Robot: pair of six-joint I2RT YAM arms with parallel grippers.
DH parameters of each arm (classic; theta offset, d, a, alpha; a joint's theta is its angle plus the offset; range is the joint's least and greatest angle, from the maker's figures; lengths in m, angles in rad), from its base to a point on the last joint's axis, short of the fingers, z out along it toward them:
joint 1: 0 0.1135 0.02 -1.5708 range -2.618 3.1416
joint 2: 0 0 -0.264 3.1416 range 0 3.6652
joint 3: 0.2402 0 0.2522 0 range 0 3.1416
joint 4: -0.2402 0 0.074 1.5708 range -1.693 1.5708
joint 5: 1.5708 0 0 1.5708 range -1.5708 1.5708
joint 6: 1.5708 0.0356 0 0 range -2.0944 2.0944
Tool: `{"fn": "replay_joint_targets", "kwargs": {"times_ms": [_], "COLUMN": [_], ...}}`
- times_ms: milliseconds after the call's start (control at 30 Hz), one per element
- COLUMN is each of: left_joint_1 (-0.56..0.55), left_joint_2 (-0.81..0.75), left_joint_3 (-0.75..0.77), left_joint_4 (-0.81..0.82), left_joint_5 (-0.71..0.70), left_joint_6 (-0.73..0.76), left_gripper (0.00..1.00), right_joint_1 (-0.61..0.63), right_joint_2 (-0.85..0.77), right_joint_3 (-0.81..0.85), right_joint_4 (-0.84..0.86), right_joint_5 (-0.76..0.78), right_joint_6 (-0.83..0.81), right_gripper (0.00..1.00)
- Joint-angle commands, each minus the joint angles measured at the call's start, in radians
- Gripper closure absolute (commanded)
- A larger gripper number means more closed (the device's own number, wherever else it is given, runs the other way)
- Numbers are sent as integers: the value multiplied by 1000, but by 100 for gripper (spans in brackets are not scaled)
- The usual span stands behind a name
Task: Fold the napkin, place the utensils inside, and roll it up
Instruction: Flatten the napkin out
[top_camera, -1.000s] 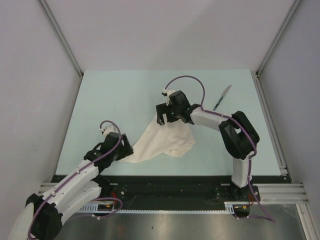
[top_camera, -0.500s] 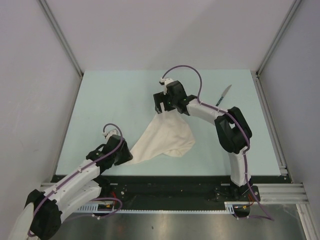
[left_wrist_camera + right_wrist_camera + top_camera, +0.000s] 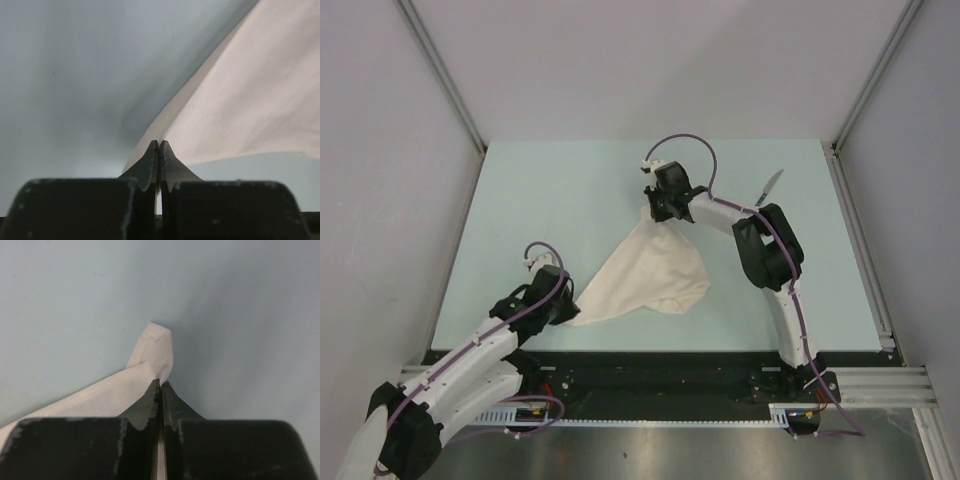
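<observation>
The cream napkin (image 3: 650, 275) lies rumpled in a rough triangle on the pale green table (image 3: 560, 200). My left gripper (image 3: 567, 312) is shut on its near-left corner; the cloth (image 3: 240, 105) fans away up and right from the pinched jaws (image 3: 159, 142). My right gripper (image 3: 653, 213) is shut on the far corner, whose tip (image 3: 155, 347) sticks out past the closed jaws (image 3: 160, 382). The knife (image 3: 764, 193), silver blade and dark handle, rests apart at the far right of the table.
Metal rails (image 3: 865, 250) border the table on the right and near sides. Grey walls (image 3: 400, 150) enclose left, back and right. The right arm's elbow (image 3: 770, 250) stands between the napkin and the knife.
Both grippers have closed onto napkin corners. The right gripper moved forward and slightly down to the far corner; the left one shifted little. The cloth now stretches between them.
</observation>
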State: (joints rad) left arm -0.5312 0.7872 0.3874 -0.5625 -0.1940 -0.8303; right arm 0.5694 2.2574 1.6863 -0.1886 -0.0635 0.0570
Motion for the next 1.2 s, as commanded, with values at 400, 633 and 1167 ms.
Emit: {"fn": "replay_joint_targets", "kwargs": {"times_ms": [400,633,1167], "left_joint_1": [187,273,273], "left_joint_2": [153,150,-124], "left_joint_3": [846,947,424], "left_joint_4": [199,245,133], "left_joint_5": [-526,-427,-202], "left_joint_6": [629,634,631], "left_gripper": [99,99,100], "right_joint_1": [-6,52,147], "right_joint_2": [-620,-919,-1196], "right_joint_3": [35,-115,-777], "right_joint_4": [38,109,29], "right_joint_5": [277,412,447], "right_joint_6": [-155,-186,225], "right_gripper": [97,96,39]}}
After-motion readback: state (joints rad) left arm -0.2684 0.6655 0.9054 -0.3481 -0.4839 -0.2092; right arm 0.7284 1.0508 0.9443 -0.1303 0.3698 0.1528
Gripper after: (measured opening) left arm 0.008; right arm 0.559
